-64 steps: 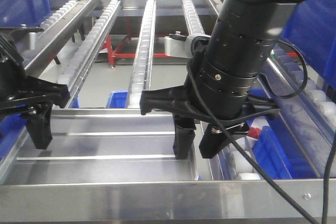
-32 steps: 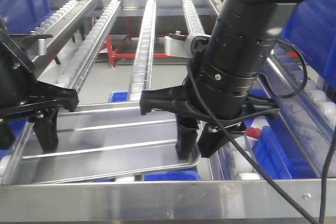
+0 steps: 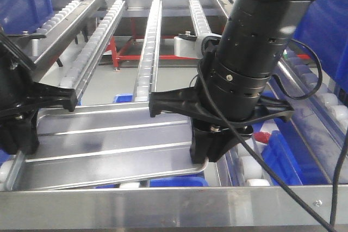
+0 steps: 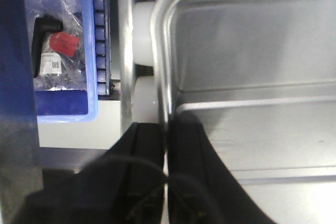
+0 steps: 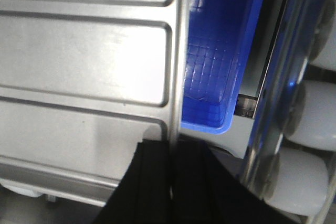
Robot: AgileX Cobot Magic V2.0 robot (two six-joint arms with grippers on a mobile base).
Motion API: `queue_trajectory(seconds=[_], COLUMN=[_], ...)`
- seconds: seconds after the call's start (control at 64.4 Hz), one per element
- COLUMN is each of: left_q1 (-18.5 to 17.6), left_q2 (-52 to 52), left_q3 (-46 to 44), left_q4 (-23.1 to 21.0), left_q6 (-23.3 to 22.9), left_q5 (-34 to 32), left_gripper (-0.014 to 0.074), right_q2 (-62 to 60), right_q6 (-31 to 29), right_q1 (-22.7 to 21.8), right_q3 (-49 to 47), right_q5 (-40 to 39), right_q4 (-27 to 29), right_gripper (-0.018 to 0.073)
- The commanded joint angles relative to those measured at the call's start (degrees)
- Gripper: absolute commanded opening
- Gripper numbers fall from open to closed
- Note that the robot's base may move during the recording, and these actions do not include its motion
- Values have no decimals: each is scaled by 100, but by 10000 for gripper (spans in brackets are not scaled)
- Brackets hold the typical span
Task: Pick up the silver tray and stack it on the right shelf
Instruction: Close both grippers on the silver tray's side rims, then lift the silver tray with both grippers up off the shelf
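Observation:
The silver tray, shiny with two long ribs, is held a little above the rollers just behind the steel front bar of the shelf level, tilted slightly. My left gripper is shut on its left rim; the left wrist view shows the black fingers pinching the rim of the tray, with the left gripper closed around it. My right gripper is shut on the right rim; the right wrist view shows the right gripper clamped on the tray.
Long steel roller tracks run away behind the tray. Blue bins and white rollers lie to the right. A blue bin sits below the right rim. A blue bin of bagged parts lies left of the tray.
The tray has risen from flat behind the front bar to a raised, slightly tilted position. Both grippers' fingers have closed together on its side rims.

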Motion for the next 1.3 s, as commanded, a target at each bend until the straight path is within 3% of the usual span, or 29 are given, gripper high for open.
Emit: queue_trajectory(seconds=[0.0,0.435,0.823,0.978,1.134,1.289], left_q1=[-22,-22,-33,-251,-716,-1168], left_q2=[-111,-713,-1607,-1967,-2038,-2024], left_q3=[-73,-157,-668,-668,-680,-697], left_q4=[10,44,282,287,327,1075], left_q6=[-110,-398,-398,-398,-411,-1287], left_q5=[-53,28,806,958,1053,1081], left_gripper=[-92,-92,-92,-92,-92,-92], right_q2=[-314,-896,-1806,-2044,-2050,-2052], right_q6=[-43,-43,-43,-36,547,1526], right_q1=[0,11,116,401,713,808], right_q3=[-176,-182,-182,-182,-182,-182], right_q5=[-192,101,658,959,1226,1680], right_q4=[17,-400,-702,-773,-1134,-2003], right_gripper=[60,60,60,60,60,60])
